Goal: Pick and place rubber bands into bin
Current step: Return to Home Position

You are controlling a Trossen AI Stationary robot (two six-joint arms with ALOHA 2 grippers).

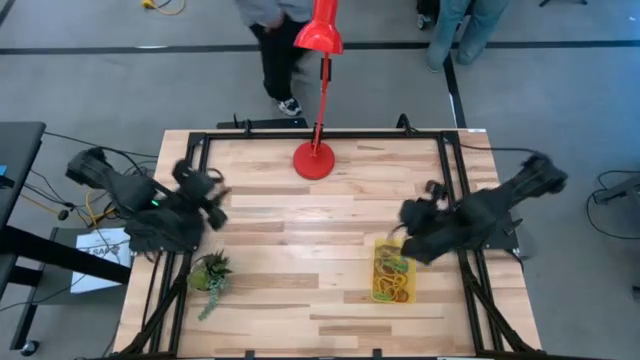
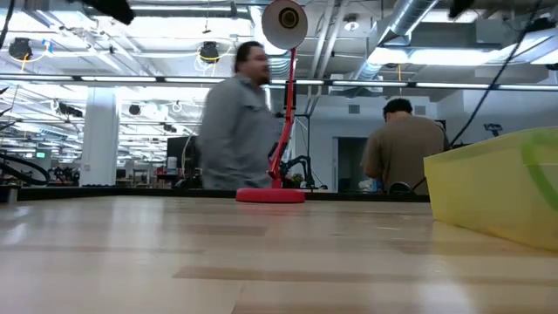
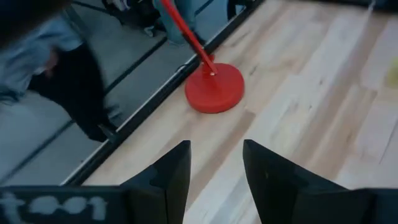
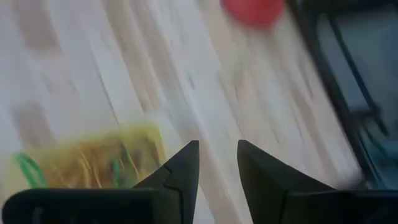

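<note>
Plainly, one bin (image 2: 488, 201) sits on the worktop (image 1: 300, 260), toward its right side and nearer the front edge than the back. It is a small rectangular tray of translucent yellow plastic with low walls.

Inside it the rubber bands (image 1: 392, 278) lie in a loose tangle of thin loops in yellow, orange and green. They overlap too much for a sure count, though there seem to be two or three green ones among several yellow and orange. None shows on the bare wood outside the bin.

The right gripper (image 4: 217, 163) hangs high above the worktop, behind the bin. Its two fingers are parted and nothing is between them. The left gripper (image 3: 214, 167) is over the left side of the worktop, well apart from the bin. It is likewise released and empty, and it faces the lamp.

One red lamp (image 1: 314, 160) stands on its round base at the back middle. One small green plant (image 1: 210, 273) lies near the front left. Two people stand beyond the worktop, one blurred (image 2: 231, 122) and one with the back turned (image 2: 401, 148).
</note>
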